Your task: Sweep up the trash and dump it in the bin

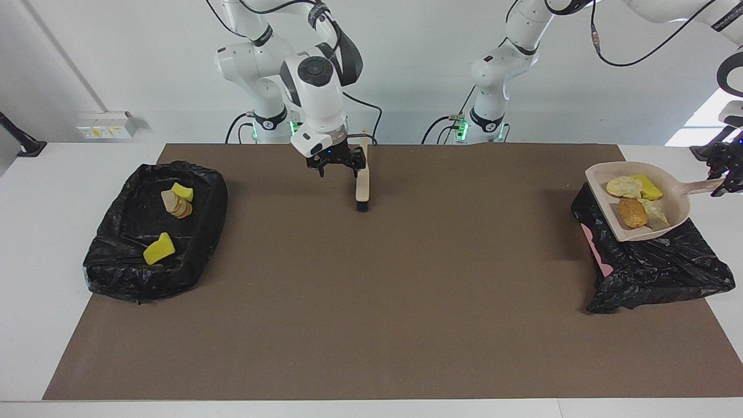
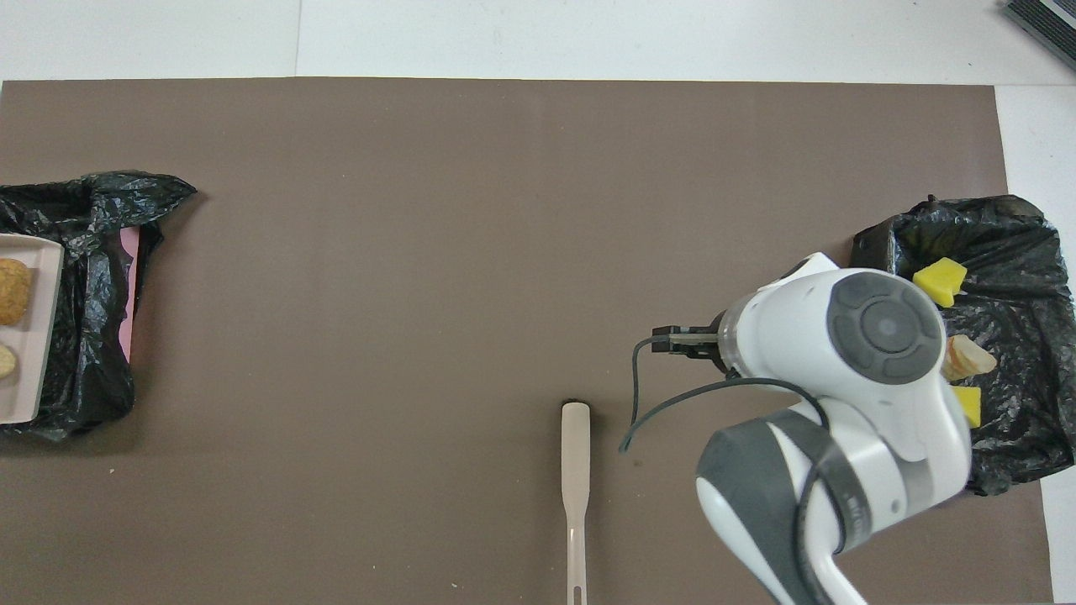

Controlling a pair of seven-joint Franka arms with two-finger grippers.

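Observation:
My left gripper is shut on the handle of a pale beige dustpan and holds it tilted over the black-bagged bin at the left arm's end of the table. The trash lies in the pan: a yellow sponge chunk, beige lumps and a brown cork piece. The pan's edge and the bin also show in the overhead view. My right gripper is open and empty, well above the mat beside the beige brush. The brush lies flat on the mat.
A second black-bagged bin stands at the right arm's end, with yellow sponge chunks and beige pieces in it. It also shows in the overhead view. The brown mat covers most of the table.

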